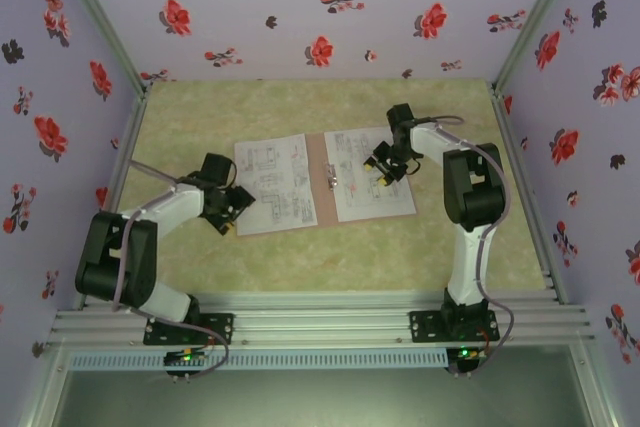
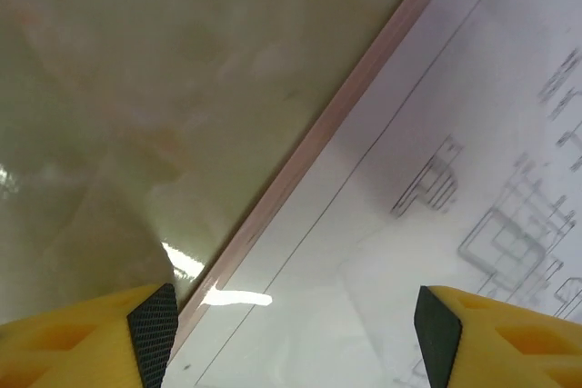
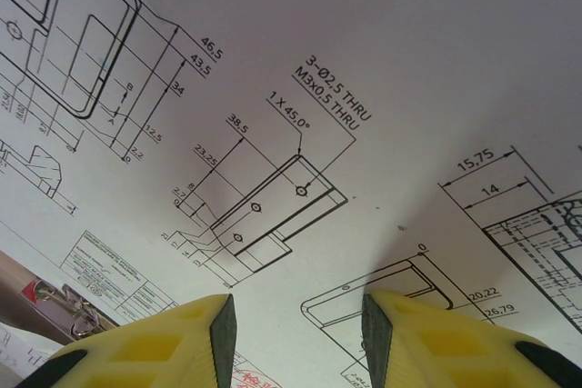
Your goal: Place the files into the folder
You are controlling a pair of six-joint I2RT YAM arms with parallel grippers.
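Top external view shows the folder (image 1: 321,159) lying open and flat at the middle of the counter (image 1: 300,267), well apart from every edge. The files (image 1: 275,182) lie on its inner faces, one sheet on the left half and another, the right sheet (image 1: 365,195), on the right half. A bare pinkish spine strip shows between them.

Opened out like this, the folder's long axis runs left to right across the counter. The spine points from the far edge to the near edge and drifts slightly rightward as it comes nearer.

With the papers already on the card, most of the task looks done. What remains is probably shutting the cover. Whether the metal clip (image 3: 64,302) beside the spine holds any sheet, I cannot tell.

The left jaws stand wide apart and released, straddling the folder's outer left edge with nothing between them. The right jaws are partly apart just over the right sheet's drawings, grasping nothing.
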